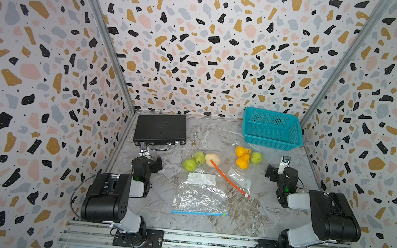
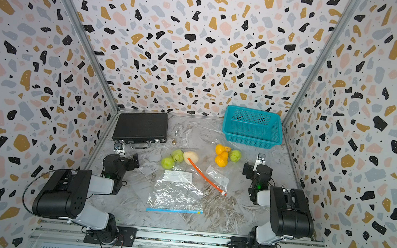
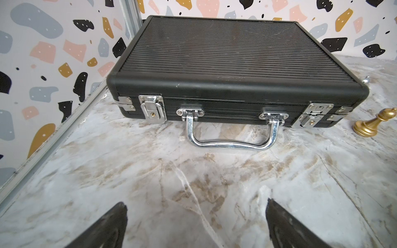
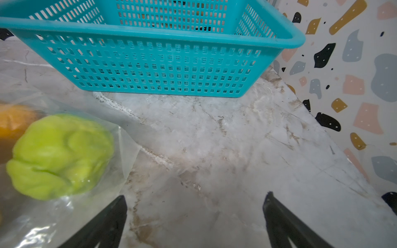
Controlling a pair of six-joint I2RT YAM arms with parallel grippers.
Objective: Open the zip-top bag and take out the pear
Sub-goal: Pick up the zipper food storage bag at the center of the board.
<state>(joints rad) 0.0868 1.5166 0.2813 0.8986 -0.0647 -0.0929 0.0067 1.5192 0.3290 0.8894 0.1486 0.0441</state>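
Main risk is the wrong target. There are two zip-top bags on the table (image 1: 258, 210), with pear-shaped fruit near both.

The blue-zip bag (image 1: 199, 196) lies flat mid-table toward the front edge. Its blue strip (image 1: 198, 213) faces the arms and looks closed. The film is crumpled and glossy, with a white label (image 1: 201, 178) at the far end. Two green pears (image 1: 189, 164) and a pale pear (image 1: 215, 157) sit just beyond that label; can't tell if they're inside it or loose.

The orange-zip bag (image 1: 239, 177) lies right of centre. Its zip (image 1: 229, 179) runs diagonally, one end touching or overlapping the pale pear. Orange pears (image 1: 242, 161) and a green fruit (image 4: 60, 156) sit under its film, toward the basket (image 1: 271, 141) in the back right corner.

Other failure modes, my read:
- Thin film gives little to bite, so a pinch may slip or catch both walls.
- Pulling with the bag unanchored drags the whole bag.
- Round fruit rolls once free.

Grippers: left gripper (image 3: 195, 206) has jaws apart and empty, facing the black case (image 3: 232, 53) at the back left corner. The right gripper (image 4: 195, 197) has jaws apart and empty, just beside the green fruit.
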